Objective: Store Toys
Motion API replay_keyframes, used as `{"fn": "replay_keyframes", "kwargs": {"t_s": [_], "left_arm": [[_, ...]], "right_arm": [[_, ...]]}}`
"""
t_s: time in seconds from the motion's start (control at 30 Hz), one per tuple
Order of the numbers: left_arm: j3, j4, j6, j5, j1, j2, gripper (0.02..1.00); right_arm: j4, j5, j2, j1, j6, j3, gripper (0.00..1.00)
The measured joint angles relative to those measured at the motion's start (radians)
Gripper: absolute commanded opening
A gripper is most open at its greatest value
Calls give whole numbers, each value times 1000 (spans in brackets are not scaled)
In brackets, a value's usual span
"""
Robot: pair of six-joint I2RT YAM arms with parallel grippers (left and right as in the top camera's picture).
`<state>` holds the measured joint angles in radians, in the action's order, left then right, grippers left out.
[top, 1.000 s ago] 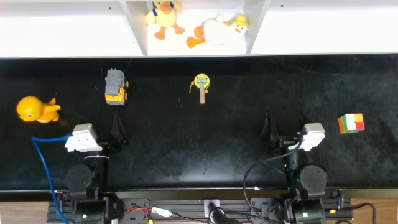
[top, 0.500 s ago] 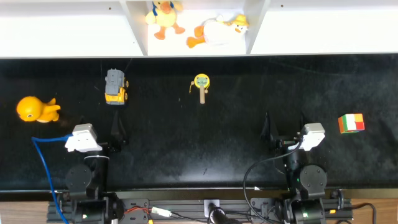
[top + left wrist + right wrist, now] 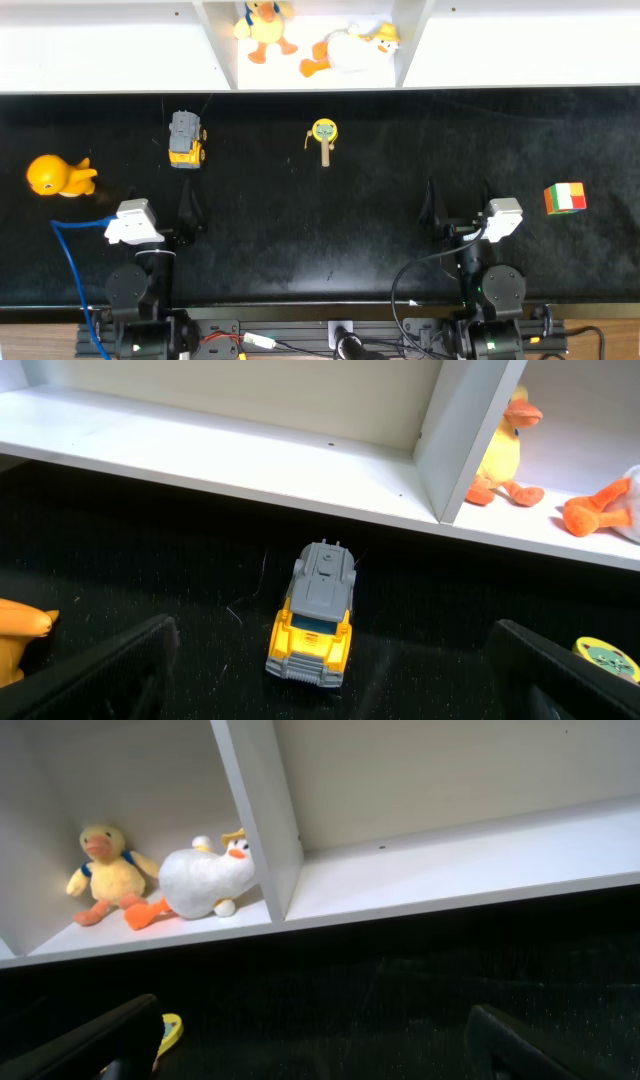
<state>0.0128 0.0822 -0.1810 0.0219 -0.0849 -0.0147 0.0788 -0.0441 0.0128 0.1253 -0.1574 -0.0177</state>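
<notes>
Waiting on the black surface (image 3: pixel 330 240) are four toys not yet stored: an orange duck toy (image 3: pixel 58 176) far to the left, a yellow-and-grey toy truck (image 3: pixel 185 138), a small yellow rattle (image 3: pixel 324 138) near the middle, and a multicoloured cube (image 3: pixel 565 197) far to the right. All four lie apart from one another, in front of the white shelf (image 3: pixel 110 50) that runs along the surface's far edge. A yellow plush duck (image 3: pixel 264 22) and a white plush duck (image 3: pixel 350 48) sit side by side in the shelf's middle compartment, which suggests that is where toys are meant to go.

The left claw (image 3: pixel 160 208) hovers well above the surface near its base, released and empty, fingers spread wide. It faces the truck squarely, so the truck looks like its likeliest first pick. The right claw (image 3: pixel 458 210) is likewise released and empty. It points at the shelf, near the divider beside the plush ducks, and the cube lies well off to its side.

Several things are only partly readable. The orange duck is cut off at the edge of the left wrist view, showing just a tip, and the rattle is clipped at the edge of that same view and partly hidden behind a finger in the right one. In the top view the yellow plush duck's head is cropped, the shelf's upper parts run out of frame, and the dark fingers blend into the surface.
</notes>
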Motion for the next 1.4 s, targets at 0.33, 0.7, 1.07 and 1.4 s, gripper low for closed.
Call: {"fn": "replay_keyframes", "kwargs": {"t_s": [0.33, 0.7, 1.07, 1.4], "left_arm": [[0, -1, 0, 5, 0, 0, 998], [256, 332, 0, -25, 0, -52, 996], [948, 642, 94, -237, 0, -527, 996], [1368, 861, 166, -388, -191, -923, 993]], "right_arm": [[0, 0, 0, 0, 0, 0, 993], [0, 0, 0, 0, 0, 0, 993], [0, 0, 0, 0, 0, 0, 993], [0, 0, 0, 0, 0, 0, 996]]}}
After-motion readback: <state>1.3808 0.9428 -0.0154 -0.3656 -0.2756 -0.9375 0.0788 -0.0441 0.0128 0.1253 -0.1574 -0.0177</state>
